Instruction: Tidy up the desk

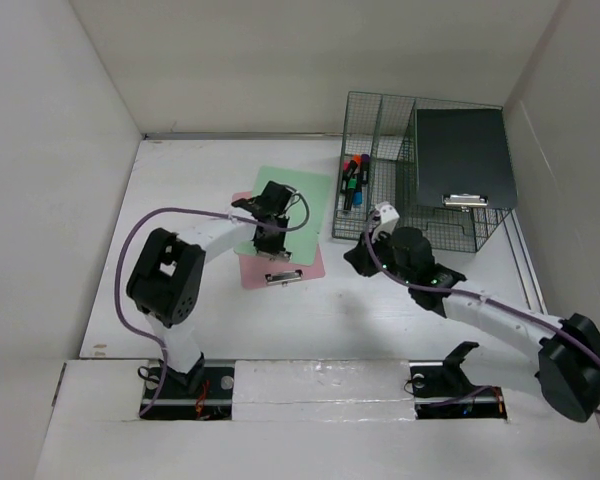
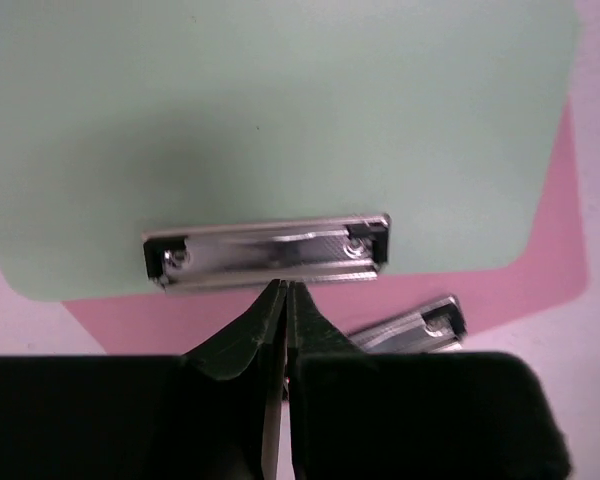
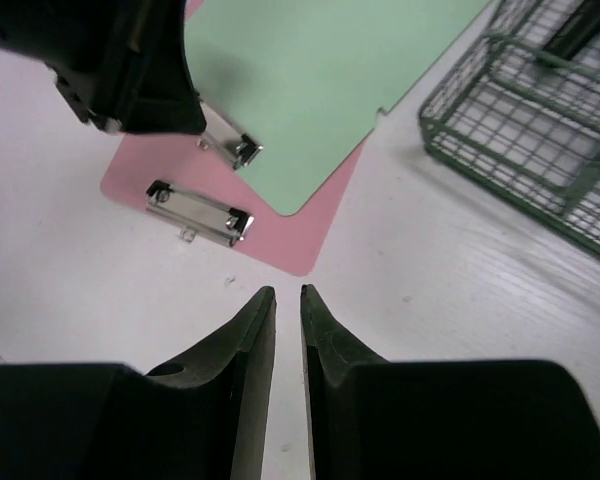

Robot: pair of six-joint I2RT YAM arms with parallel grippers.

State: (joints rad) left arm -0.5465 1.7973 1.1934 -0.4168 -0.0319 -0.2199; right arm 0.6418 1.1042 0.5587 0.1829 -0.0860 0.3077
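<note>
- Top external view: the white tabletop fills the floor between the white side walls, with both arms reaching out over the middle of it.
- A green clipboard lies on top of a pink clipboard, overlapping it at a slight angle. Both are flat on the tabletop, left of centre.
- The left pincer is down at the green board's metal clip. Its fingers are pressed together with the tips right at the clip's near edge (can't tell if they're actually pinching anything).
- The right pincer hangs above bare tabletop, just beside the pink board's corner. Its fingers are practically together, with only a thin slit and nothing in it.
- The pink board's own clip pokes out from under the green one.
- A green wire rack sits at the far right, with a dark clipboard lying on top of it and some markers in its left compartment.
</note>
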